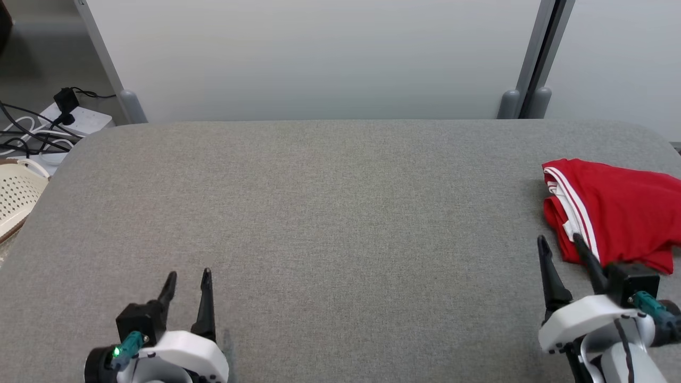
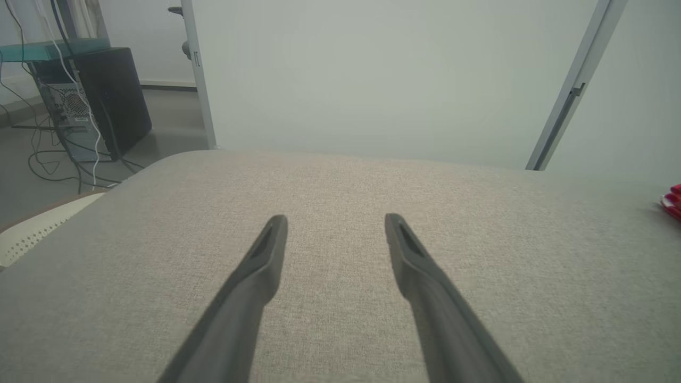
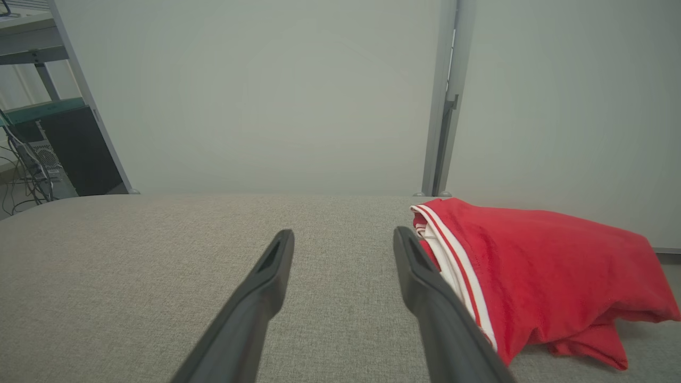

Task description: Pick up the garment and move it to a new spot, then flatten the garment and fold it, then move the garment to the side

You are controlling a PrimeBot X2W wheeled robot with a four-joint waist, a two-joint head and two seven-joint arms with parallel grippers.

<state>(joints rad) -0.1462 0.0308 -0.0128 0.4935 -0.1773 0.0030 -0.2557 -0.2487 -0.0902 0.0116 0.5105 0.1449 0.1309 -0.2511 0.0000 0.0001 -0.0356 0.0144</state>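
Over at the right edge of the grey table (image 1: 340,213), finding the red garment (image 1: 622,213) lying in a loose folded heap, showing white stripes along the hem facing the table's middle. At the table's near right, noticing the right gripper (image 1: 559,240) hovering with jaws spread and gripping nothing, one finger (image 3: 436,303) sitting just beside the striped hem; unable to tell whether touching. Down at the table's near left, seeing the left gripper (image 1: 189,274) likewise spread and empty over bare cloth. Off the table's left edge, spotting a cream perforated basket (image 1: 18,197) and a white power strip (image 1: 80,117)
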